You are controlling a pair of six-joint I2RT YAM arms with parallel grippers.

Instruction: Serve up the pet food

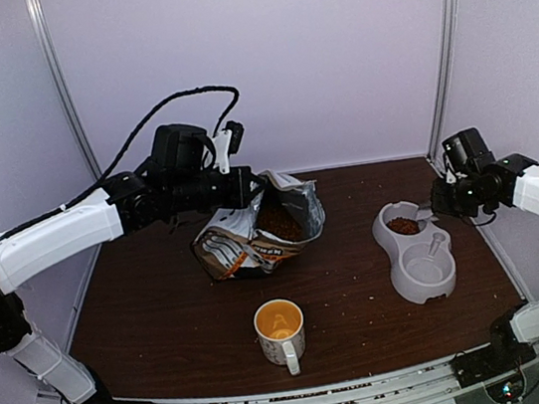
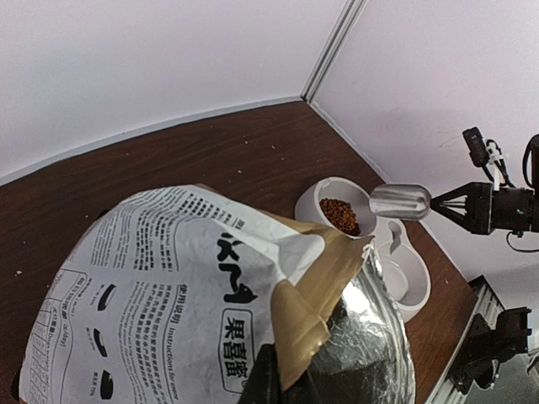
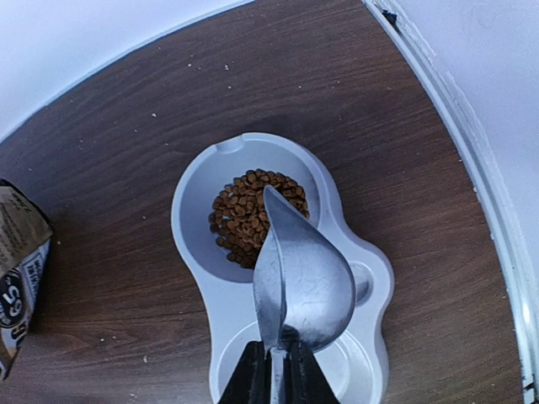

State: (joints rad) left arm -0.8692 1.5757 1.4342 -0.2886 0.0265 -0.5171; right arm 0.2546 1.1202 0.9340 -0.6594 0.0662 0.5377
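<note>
Pet food (image 3: pixel 253 215) lies in the far bowl of the double feeder (image 3: pixel 189 219), with more inside the open bag (image 1: pixel 246 245). The right gripper (image 3: pixel 274 374) clenches the handle of a metal scoop (image 3: pixel 303 278) just above that bowl. The left gripper (image 1: pixel 250 187) seems clamped on the bag's rim, its fingers mostly hidden.

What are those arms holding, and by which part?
The right jaws pinch a shiny metal scoop by its handle; the left jaws grip a printed foil pet-food bag at its open edge.
</note>
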